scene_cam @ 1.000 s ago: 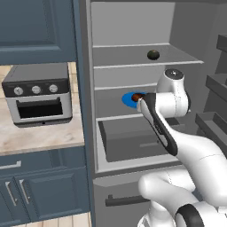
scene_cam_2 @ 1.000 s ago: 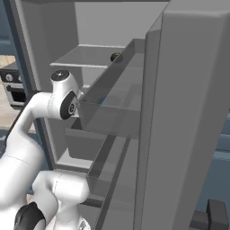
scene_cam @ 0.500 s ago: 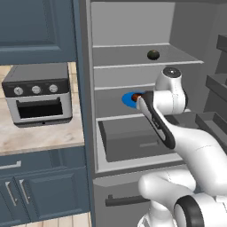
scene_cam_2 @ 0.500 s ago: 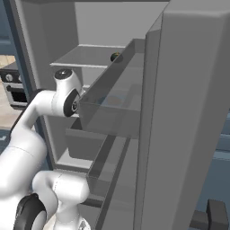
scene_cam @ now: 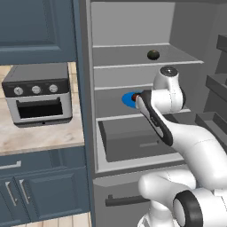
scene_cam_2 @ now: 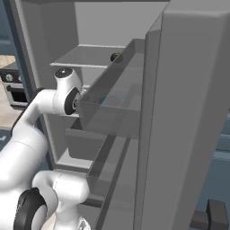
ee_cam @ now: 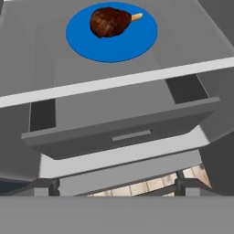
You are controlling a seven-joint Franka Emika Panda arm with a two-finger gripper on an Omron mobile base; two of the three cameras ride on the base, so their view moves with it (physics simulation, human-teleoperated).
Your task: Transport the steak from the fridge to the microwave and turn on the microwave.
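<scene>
Stands open, the fridge, pale grey inside, with clear height between its shelves and the middle shelf's white front edge running across the hand view. Sits on a blue plate on that middle shelf, the steak, pale bone tip turned toward the plate's rim, plate set back from the shelf edge. Juts out just beneath the shelf, a grey drawer, narrowing the room below. Rests alone on the shelf above, a dark green ball, well apart from the plate. Hangs in front of the shelf edge, the gripper, fingers spread wide with nothing between them, apart from the steak. Stands on the counter at left, a small silver oven with three knobs; no readable writing anywhere. Since a second ago, has shifted a little to the right and risen slightly, the arm's white wrist.
</scene>
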